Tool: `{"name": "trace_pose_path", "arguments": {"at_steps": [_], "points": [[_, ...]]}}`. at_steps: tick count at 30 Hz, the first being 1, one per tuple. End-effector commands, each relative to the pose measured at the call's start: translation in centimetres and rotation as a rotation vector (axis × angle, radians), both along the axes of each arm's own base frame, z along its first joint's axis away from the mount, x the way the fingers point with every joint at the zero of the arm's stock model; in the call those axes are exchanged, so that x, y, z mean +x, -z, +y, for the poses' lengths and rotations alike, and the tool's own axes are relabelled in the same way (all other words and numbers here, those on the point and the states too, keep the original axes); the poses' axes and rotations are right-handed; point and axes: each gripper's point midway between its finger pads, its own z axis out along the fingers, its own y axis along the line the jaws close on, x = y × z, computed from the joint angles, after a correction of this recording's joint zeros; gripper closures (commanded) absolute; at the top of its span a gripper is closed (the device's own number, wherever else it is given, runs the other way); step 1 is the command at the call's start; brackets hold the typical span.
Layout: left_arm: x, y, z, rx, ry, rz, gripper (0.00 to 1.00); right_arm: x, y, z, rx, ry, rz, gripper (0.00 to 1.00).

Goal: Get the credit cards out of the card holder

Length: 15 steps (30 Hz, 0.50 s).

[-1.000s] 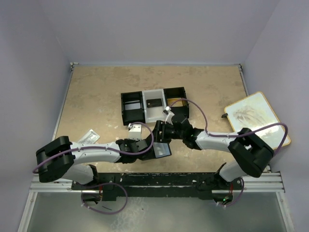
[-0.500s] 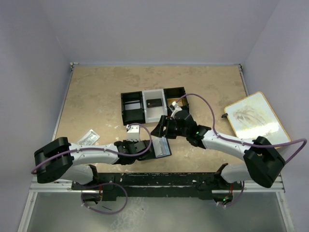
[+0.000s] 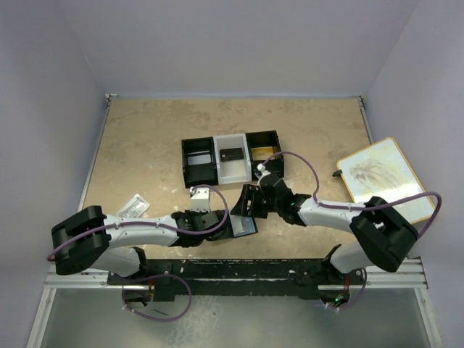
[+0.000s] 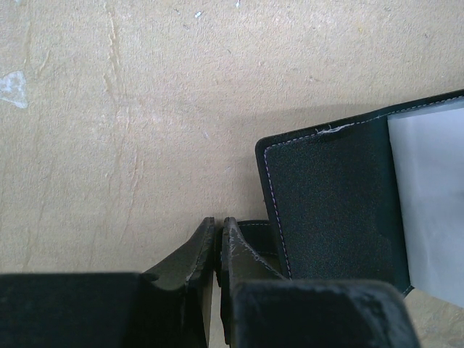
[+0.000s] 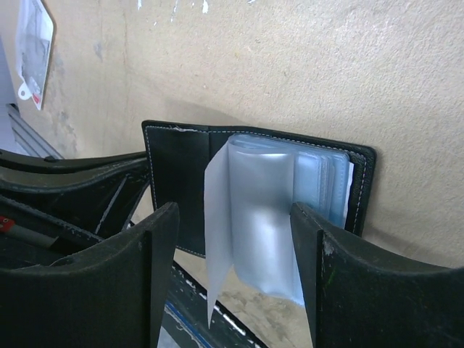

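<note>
The card holder (image 3: pixel 245 225), a black bifold wallet, lies open near the table's front edge. My left gripper (image 3: pixel 225 221) is shut on the edge of its black cover (image 4: pixel 326 203), fingers (image 4: pixel 243 254) pressed together. My right gripper (image 3: pixel 249 201) is open just above the wallet. In the right wrist view the pale-blue plastic sleeves (image 5: pixel 268 217) stand up between its wide-spread jaws (image 5: pixel 233 214), touching neither. No card shows in the sleeves. One dark credit card (image 3: pixel 232 154) lies in the tray's white middle compartment, and a gold-tan one (image 3: pixel 262 150) in its right compartment.
The black-and-white three-compartment tray (image 3: pixel 199 161) stands behind the wallet at mid-table. A white printed packet (image 3: pixel 132 206) lies at the left by my left arm. A tan-rimmed board (image 3: pixel 380 174) rests at the right edge. The arms' rail runs along the near edge.
My right arm shifted slightly, its open gripper staying near the wallet's sleeves. The gold-tan card now shows in the right compartment. The left gripper has not moved.
</note>
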Motion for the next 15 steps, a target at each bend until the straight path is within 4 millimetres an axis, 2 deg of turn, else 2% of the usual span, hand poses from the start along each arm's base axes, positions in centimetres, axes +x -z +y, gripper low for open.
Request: {"name": "trace_pose_path", "arguments": {"at_steps": [1,5,9,15], "points": [[-0.2,0.5,0.1,-0.017,-0.018,0.013,1.0,-0.1,0.3,0.4,0.029,-0.007,0.004,0.34],[-0.1,0.9,0.1,-0.012,-0.02,0.02,1.0,-0.9,0.0,1.6,0.101,-0.067,0.023,0.34],[-0.1,1.5,0.3,-0.01,-0.035,0.034,1.0,-1.5,-1.4,3.5,0.231,-0.118,0.032,0.34],[-0.4,2.1,0.2,-0.049,-0.049,0.054,1.0,-1.1,-1.5,4.8,0.266,-0.144,0.045,0.35]]}}
